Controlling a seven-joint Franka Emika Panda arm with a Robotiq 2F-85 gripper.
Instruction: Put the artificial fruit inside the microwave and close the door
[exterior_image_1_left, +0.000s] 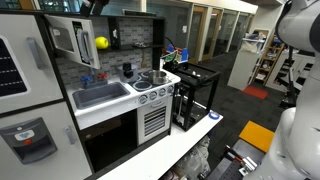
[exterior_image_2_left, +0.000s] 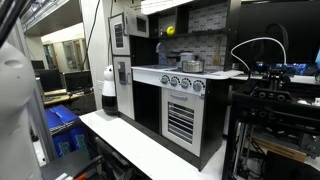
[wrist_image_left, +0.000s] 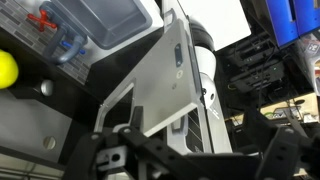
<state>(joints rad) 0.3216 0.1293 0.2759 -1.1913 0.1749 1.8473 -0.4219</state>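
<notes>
The yellow artificial fruit (exterior_image_1_left: 101, 43) lies on the shelf beside the open microwave (exterior_image_1_left: 118, 36) above the toy kitchen counter. It also shows in the other exterior view (exterior_image_2_left: 170, 30) and at the left edge of the wrist view (wrist_image_left: 5, 68). The microwave's white-framed door (exterior_image_1_left: 68, 40) with its dark window stands swung open; it shows in both exterior views (exterior_image_2_left: 118, 33) and fills the middle of the wrist view (wrist_image_left: 165, 75). My gripper (wrist_image_left: 195, 160) is open and empty, with its dark fingers spread wide, close in front of the door. In the first exterior view it is mostly out of view at the top.
Below the microwave are a grey sink (exterior_image_1_left: 100, 96), a stove top with small pots (exterior_image_1_left: 150, 79) and the large white oven door (exterior_image_1_left: 110, 142). A black frame box (exterior_image_1_left: 196, 95) stands beside the kitchen. A white table edge (exterior_image_2_left: 130, 145) runs in front.
</notes>
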